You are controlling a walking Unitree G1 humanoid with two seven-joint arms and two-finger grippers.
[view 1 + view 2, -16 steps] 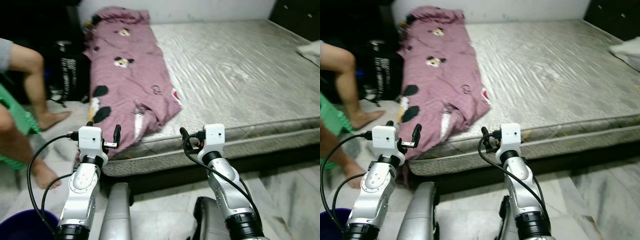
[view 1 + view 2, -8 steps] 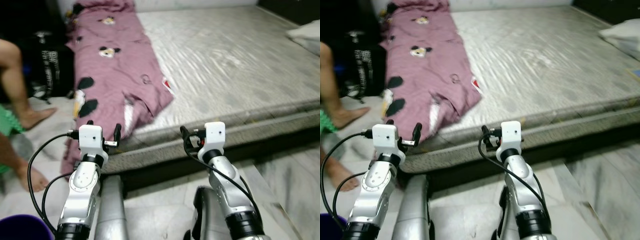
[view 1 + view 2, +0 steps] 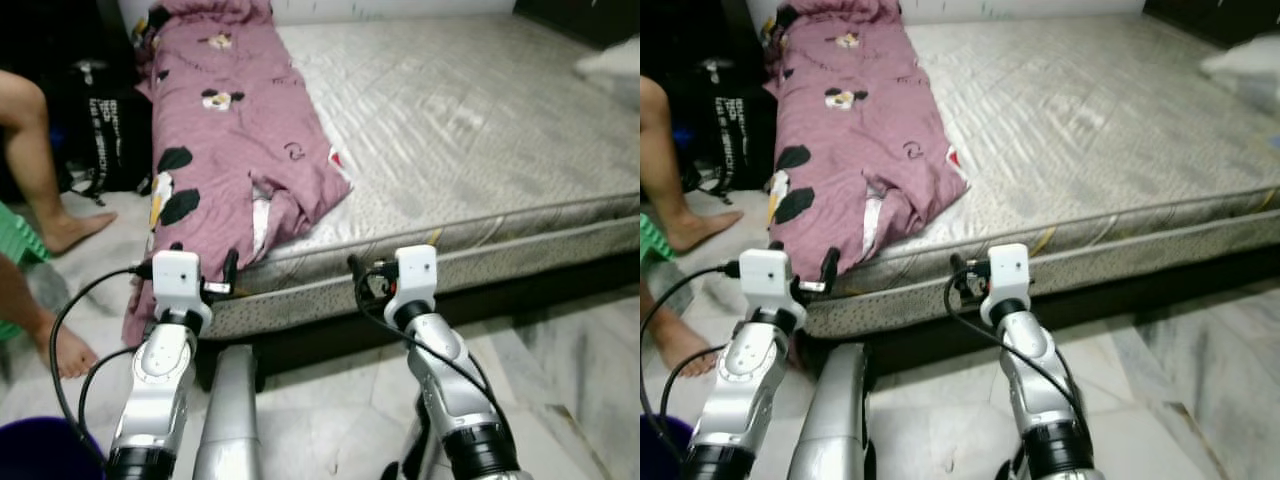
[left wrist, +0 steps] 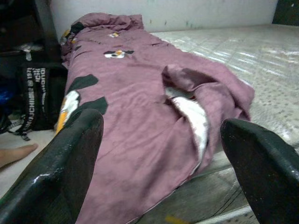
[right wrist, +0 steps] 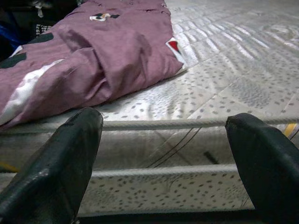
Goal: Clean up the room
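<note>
Nearest, bottom left corner: rim of a dark blue bucket (image 3: 40, 450), mostly cut off by the frame edge. Pale marble floor (image 3: 330, 420) underfoot.

Both arms raised in front of the bed edge. Left gripper (image 3: 205, 268) sits just short of the hanging blanket edge, touching nothing; wrist view shows its two black fingers (image 4: 60, 163) spread wide, nothing between them. Right gripper (image 3: 362, 275) is level with the mattress side, also released: fingers (image 5: 56, 168) well apart, empty, mattress piping running across the gap.

Purple blanket (image 3: 235, 150) with cartoon mouse prints lies lengthwise along the left part of the mattress (image 3: 470, 130). Its near end is bunched, a white lining fold exposed, and one edge spills over the bedside toward the floor. Lower reach of that draped part is hidden behind the left arm.

Mattress otherwise bare grey quilting. Far right, a pale pillow-like shape (image 3: 612, 62), cut off, hard to identify.

Left of the bed: a person's bare legs and feet (image 3: 60, 230), body out of frame; a green object (image 3: 15, 245) partly cropped. Beyond, a black bag (image 3: 105, 135) with white lettering, unreadable, in deep shade.
</note>
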